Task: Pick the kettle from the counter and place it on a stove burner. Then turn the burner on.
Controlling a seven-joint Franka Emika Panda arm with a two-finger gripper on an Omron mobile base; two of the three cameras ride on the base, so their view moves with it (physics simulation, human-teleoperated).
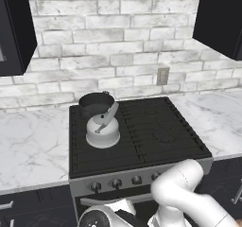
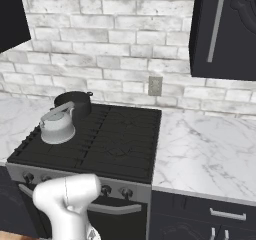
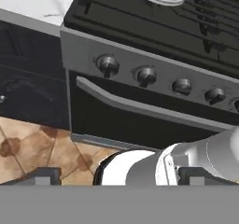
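Left counter [image 1: 33,145] bare marble, runs flush to the cooktop's left edge. Kettle [image 1: 103,130] sits on the front-left stove burner [image 1: 97,148], handle slanted up toward the dark pot [image 1: 96,103] just behind it; can't tell if they touch. Right half of the grates open. Knobs [image 3: 108,65] in a row on the silver front panel, oven handle [image 3: 140,107] below. Tool [image 3: 119,176] low in front of the oven, fingers spread wide, gripping nothing, well apart from the knobs. Right counter open to the wall.
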